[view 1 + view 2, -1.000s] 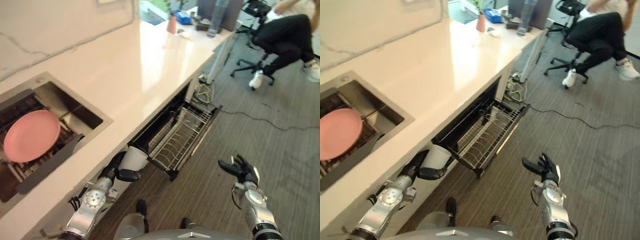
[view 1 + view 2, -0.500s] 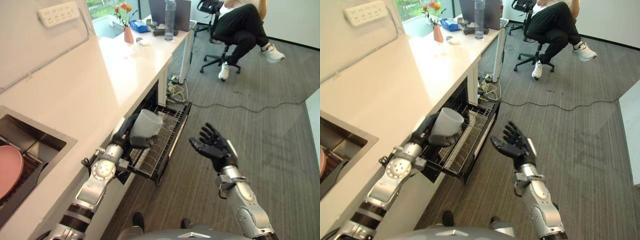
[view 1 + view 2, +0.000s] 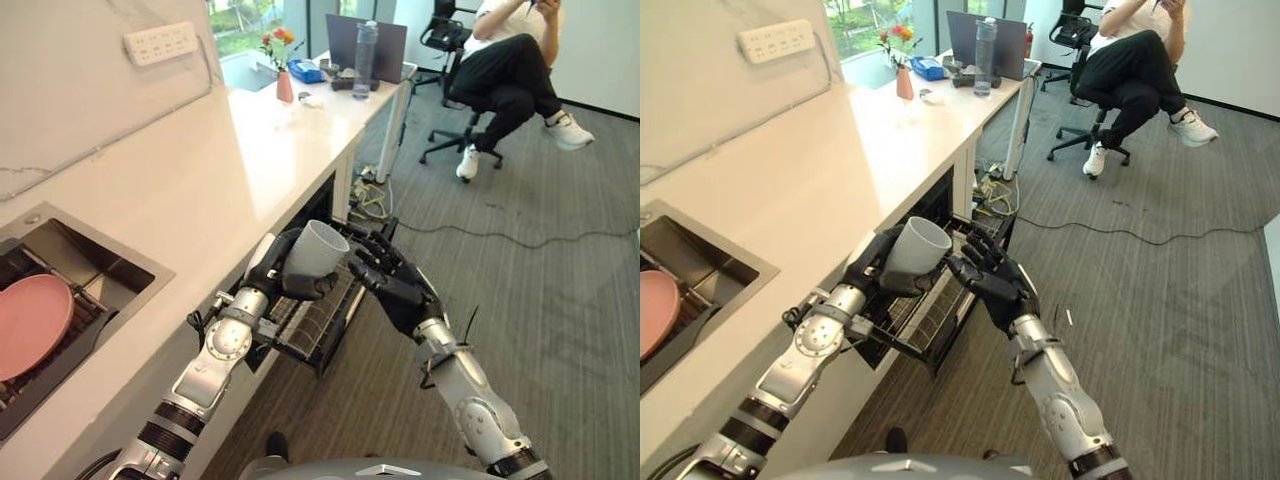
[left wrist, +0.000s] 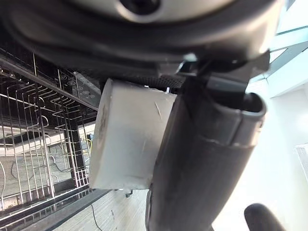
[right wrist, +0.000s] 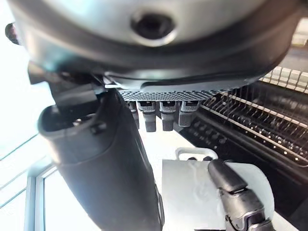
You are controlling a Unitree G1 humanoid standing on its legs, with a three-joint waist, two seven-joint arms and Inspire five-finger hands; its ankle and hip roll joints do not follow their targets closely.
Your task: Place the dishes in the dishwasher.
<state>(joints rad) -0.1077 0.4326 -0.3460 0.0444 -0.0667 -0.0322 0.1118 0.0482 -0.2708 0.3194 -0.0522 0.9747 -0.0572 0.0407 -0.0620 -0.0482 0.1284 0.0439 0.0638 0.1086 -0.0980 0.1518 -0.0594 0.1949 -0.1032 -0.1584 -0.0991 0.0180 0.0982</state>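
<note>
My left hand (image 3: 272,278) is shut on a white cup (image 3: 316,258), held tilted in the air just off the counter edge, above the pulled-out dishwasher rack (image 3: 322,322). The left wrist view has the cup (image 4: 126,139) against the thumb (image 4: 202,159), with rack wires (image 4: 38,144) beyond. My right hand (image 3: 392,284) is open with fingers spread, right beside the cup's rim; I cannot tell if it touches. In the right wrist view the cup (image 5: 192,195) lies just past the fingers. A pink plate (image 3: 30,325) rests in the sink (image 3: 120,262).
The white counter (image 3: 220,170) runs along the left, ending at a desk with a vase (image 3: 285,86), a bottle (image 3: 365,45) and a laptop (image 3: 340,35). A person (image 3: 510,70) sits on an office chair at the back right. A cable (image 3: 520,235) crosses the carpet.
The camera has shifted. My left hand has raised the cup higher over the rack. My right hand has moved left, close up to the cup.
</note>
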